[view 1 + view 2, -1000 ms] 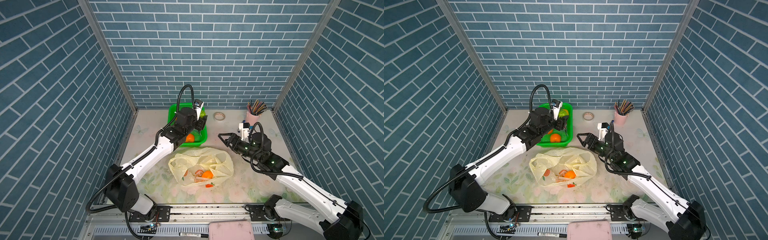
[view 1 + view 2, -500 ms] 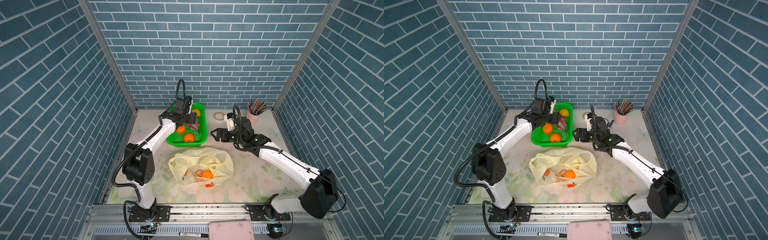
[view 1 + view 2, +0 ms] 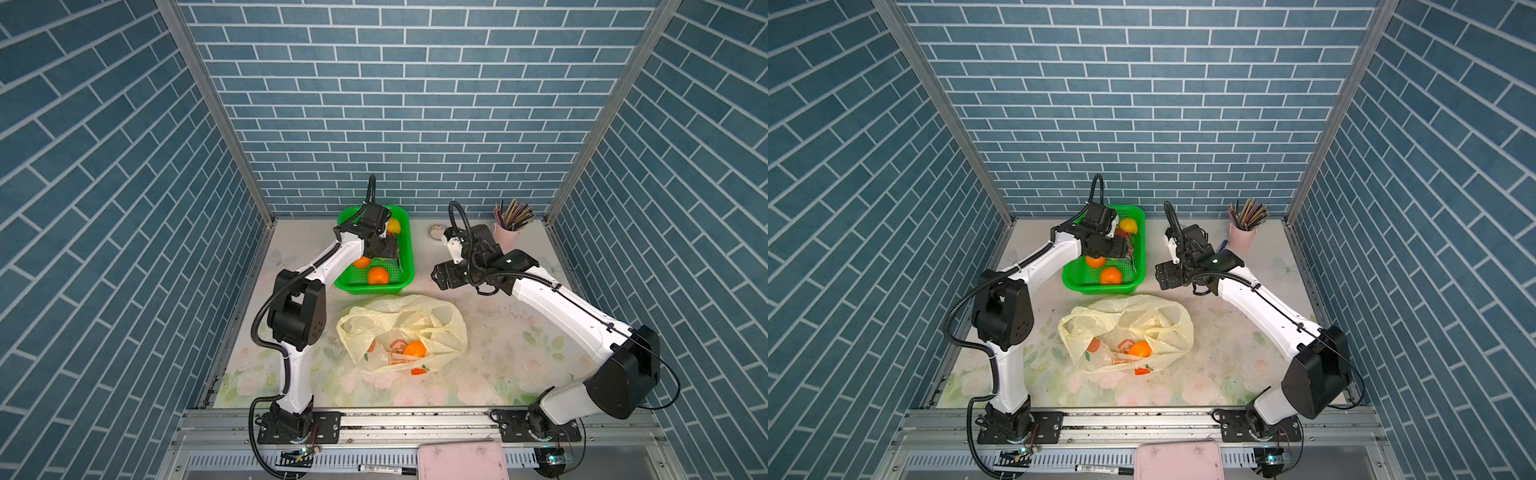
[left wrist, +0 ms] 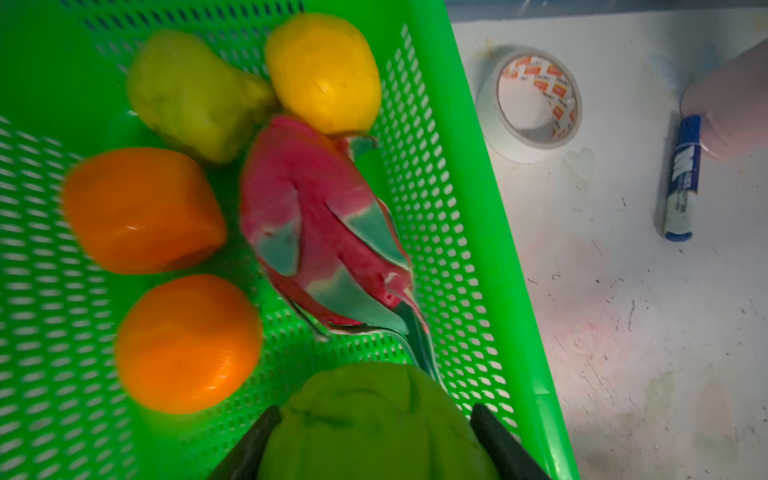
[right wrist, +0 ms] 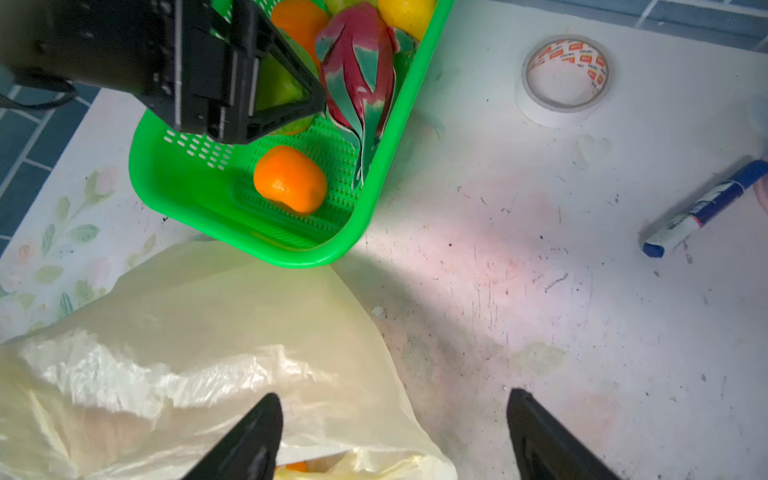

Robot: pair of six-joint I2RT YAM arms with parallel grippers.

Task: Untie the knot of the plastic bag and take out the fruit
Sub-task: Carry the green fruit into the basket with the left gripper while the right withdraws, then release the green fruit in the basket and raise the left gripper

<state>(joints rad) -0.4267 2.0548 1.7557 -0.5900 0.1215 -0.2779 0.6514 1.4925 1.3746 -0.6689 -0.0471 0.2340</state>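
The pale-yellow plastic bag lies slack and open-mouthed on the table, with one orange inside; I see no knot on it. My left gripper hangs over the green basket, shut on a green fruit. In the basket lie a dragon fruit, a yellow fruit, another green fruit and two oranges. My right gripper is open and empty, right of the basket, above the bag's edge.
A tape roll and a blue marker lie on the table behind my right gripper. A pink cup of pencils stands at the back right. The basket's near rim touches the bag. A pink object sits on the front rail.
Both arms have folded, their elbows drawing in towards the table, while the grippers have come down. The left gripper shifted over the basket, uncovering a second orange.
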